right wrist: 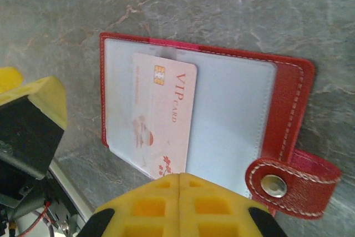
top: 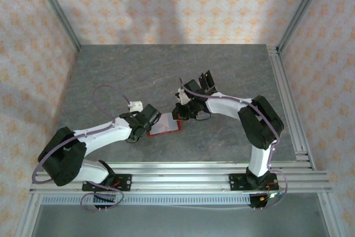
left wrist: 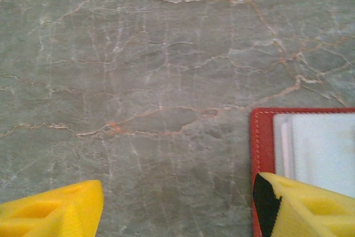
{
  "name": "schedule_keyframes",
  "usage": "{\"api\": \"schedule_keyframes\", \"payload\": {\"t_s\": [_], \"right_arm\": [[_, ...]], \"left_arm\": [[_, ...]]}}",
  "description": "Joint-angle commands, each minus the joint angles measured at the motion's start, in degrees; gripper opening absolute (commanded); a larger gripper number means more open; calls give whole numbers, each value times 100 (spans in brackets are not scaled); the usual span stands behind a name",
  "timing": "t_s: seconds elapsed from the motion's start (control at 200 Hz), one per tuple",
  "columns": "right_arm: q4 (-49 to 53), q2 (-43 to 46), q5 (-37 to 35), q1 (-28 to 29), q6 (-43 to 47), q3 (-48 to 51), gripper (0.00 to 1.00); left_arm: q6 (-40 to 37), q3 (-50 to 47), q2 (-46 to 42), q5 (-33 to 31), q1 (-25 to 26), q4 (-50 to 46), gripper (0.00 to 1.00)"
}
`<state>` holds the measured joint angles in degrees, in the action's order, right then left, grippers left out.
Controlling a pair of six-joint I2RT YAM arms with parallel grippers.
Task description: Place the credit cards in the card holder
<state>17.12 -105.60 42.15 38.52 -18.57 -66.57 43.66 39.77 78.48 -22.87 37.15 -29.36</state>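
My shut right claw (right wrist: 178, 181) was by the end of the thin, stiff, slippy VIP card (right wrist: 166, 115), best pinched there. My left claw (left wrist: 177, 209) was half open, holding nothing.

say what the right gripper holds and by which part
Cannot tell: the right gripper, jaws shut, meets the near short end of the pale pink rectangular card.

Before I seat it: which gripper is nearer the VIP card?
Right. The right gripper, jaws shut, sits at the near end of the VIP card in the card holder. The left gripper is at the holder's edge, jaws apart, one finger over its border.
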Motion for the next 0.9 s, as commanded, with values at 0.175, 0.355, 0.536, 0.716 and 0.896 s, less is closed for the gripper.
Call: {"api": "schedule_keyframes", "payload": {"t_s": [0.175,0.355,0.536,0.716,0.896], "right_arm": [[816,-353,-507,154,215,-646,0],[880,-594,-534,225,237,-810,0],[898,-807,-524,309,240,-937,0],[948,-961,-507,382,247,-1081,0],[977,-1048,-515,453,241,-1182,0]], "left_arm": [[61,-329,93,-23,-179,14,73],[97,-364,250,63,-180,132,73],[122,-400,364,129,-181,237,73],[147,-434,480,178,-181,364,73],[178,-501,583,268,-174,507,72]]}}
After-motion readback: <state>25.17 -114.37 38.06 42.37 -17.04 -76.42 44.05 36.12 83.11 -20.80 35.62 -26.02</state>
